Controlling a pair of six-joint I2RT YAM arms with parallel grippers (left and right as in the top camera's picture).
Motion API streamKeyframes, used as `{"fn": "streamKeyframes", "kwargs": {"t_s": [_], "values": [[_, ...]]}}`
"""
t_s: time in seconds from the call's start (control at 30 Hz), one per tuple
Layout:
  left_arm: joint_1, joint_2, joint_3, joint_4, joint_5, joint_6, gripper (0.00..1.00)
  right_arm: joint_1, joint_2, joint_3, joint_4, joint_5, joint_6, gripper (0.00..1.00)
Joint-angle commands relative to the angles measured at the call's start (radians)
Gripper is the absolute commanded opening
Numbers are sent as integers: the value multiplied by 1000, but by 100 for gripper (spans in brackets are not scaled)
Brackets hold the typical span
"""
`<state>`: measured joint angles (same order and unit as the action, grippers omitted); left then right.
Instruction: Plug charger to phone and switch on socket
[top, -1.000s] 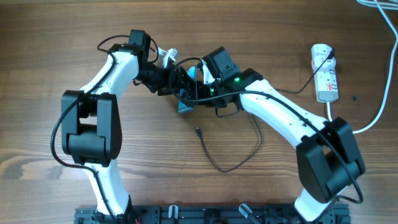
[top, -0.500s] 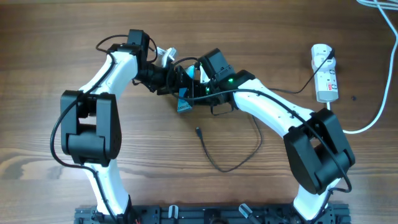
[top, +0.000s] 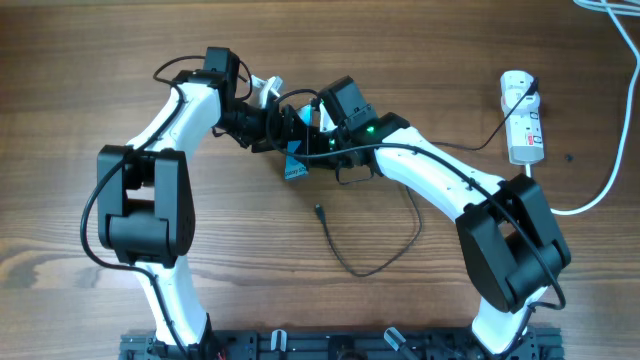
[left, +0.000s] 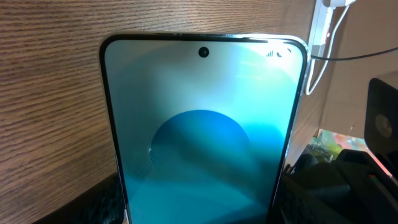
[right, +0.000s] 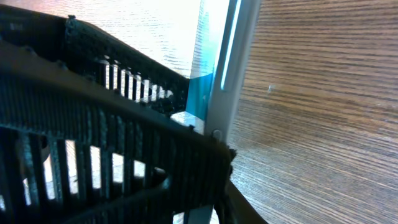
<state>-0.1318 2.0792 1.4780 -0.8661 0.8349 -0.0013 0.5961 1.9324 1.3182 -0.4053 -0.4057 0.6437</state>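
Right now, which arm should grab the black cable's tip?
Right, probably. The left gripper holds the phone by its sides. The cable tip lies loose on the table near the right arm. Whether the right gripper grips the phone too is unclear.

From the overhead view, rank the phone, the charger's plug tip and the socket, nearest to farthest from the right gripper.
1. The phone, right at the right gripper, between the two arms.
2. The charger's plug tip, lying below it, toward the robot's base.
3. The socket, far off on the robot's right side.

Arms bent inward; left gripper (top: 282, 130) clamps phone (left: 202, 137); right gripper (top: 312, 140) alongside, grip unclear.
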Motion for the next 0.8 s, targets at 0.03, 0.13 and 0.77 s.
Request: {"fn": "streamKeyframes", "kwargs": {"t_s": [0.03,0.13,0.77], "values": [[-31,-39,-1,-5,36,20,70,2,15,15,18,-14,14,19],[-31,-39,-1,-5,37,20,70,2,15,15,14,-14,14,15],[-11,-41,-1,-19,224,87,96,-140,14,15,87,-589,-145,4]]}}
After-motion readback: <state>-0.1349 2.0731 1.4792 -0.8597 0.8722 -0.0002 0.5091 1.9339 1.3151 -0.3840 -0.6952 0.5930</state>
